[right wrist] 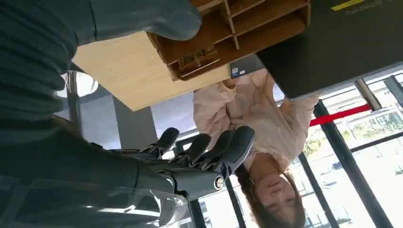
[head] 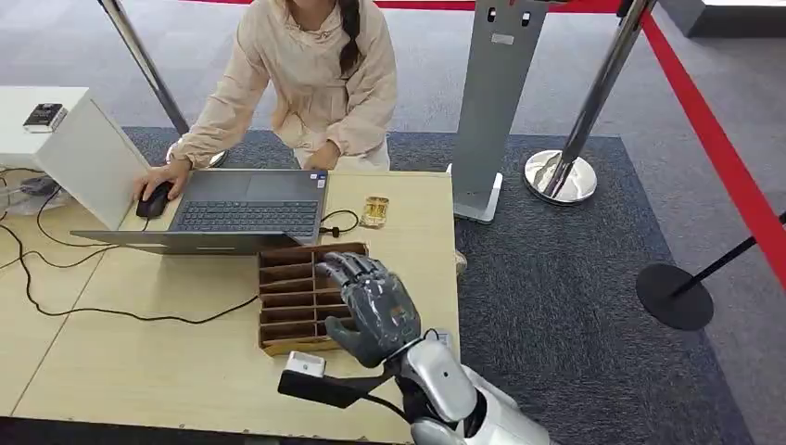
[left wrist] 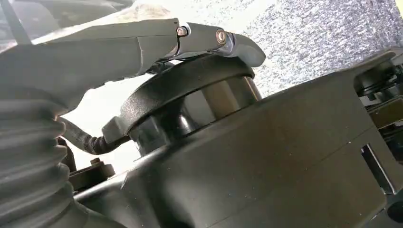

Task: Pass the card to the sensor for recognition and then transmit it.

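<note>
Wooden card rack [head: 287, 306] under right hand [head: 375, 311]

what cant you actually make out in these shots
- Cards: the head view has the right hand covering part of the slotted wooden tray; whether the slots hold cards cannot be told.
- Sensor: the small clear item by the laptop is too small to identify.
- Left hand: the left wrist view is too close to show all its fingers, with dark robot body parts behind.

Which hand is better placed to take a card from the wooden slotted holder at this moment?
The right hand: it hovers open over the wooden card holder on the table. The left hand hangs beside the robot's body, away from the holder.
</note>
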Controlling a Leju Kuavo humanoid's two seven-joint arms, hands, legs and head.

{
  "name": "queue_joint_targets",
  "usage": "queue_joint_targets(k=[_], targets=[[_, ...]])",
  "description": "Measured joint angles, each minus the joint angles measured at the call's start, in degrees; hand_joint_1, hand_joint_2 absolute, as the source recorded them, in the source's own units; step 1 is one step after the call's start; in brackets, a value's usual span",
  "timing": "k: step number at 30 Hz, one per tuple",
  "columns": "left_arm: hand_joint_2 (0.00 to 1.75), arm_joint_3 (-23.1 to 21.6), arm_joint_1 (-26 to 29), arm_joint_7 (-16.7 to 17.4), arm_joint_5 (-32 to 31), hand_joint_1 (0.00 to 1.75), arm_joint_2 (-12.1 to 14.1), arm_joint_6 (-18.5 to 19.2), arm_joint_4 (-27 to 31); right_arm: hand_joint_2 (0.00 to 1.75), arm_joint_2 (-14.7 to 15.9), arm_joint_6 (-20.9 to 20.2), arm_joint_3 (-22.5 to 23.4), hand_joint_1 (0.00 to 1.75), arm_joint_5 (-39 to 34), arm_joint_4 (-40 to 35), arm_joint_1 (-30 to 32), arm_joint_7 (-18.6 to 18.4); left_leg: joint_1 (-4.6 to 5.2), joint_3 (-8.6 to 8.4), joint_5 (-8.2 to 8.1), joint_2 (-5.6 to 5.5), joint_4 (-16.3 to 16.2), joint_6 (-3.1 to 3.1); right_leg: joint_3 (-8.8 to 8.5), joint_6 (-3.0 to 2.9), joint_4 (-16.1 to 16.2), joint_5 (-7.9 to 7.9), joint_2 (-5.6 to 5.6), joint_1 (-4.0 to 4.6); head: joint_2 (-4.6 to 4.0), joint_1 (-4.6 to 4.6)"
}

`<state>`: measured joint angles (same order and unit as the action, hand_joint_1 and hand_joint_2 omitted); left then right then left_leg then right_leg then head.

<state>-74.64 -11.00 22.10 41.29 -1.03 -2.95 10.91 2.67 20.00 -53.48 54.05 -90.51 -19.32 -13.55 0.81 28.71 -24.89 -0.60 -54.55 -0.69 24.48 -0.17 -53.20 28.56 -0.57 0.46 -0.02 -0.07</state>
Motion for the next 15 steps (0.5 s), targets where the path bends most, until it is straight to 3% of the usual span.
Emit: queue_joint_targets(k=[5,15], targets=[[1.75,0.0,0.0,0.0,0.0,0.00,0.0,0.3,0.0,1.75,-0.8,0.5,-0.4,0.45,-0.7,2.0,-0.4,0.0,0.00,0.00,0.00,0.00,0.0,0.00,0.00,0.00,0.0,0.00,0.00,0.00,0.00,0.00],[1.75,0.0,0.0,0.0,0.0,0.00,0.0,0.4,0.0,1.75,-2.5,1.0,-1.3,0.45,-1.9,7.2,-1.7,0.1,0.00,0.01,0.00,0.00,0.0,0.00,0.00,0.00,0.0,0.00,0.00,0.00,0.00,0.00]])
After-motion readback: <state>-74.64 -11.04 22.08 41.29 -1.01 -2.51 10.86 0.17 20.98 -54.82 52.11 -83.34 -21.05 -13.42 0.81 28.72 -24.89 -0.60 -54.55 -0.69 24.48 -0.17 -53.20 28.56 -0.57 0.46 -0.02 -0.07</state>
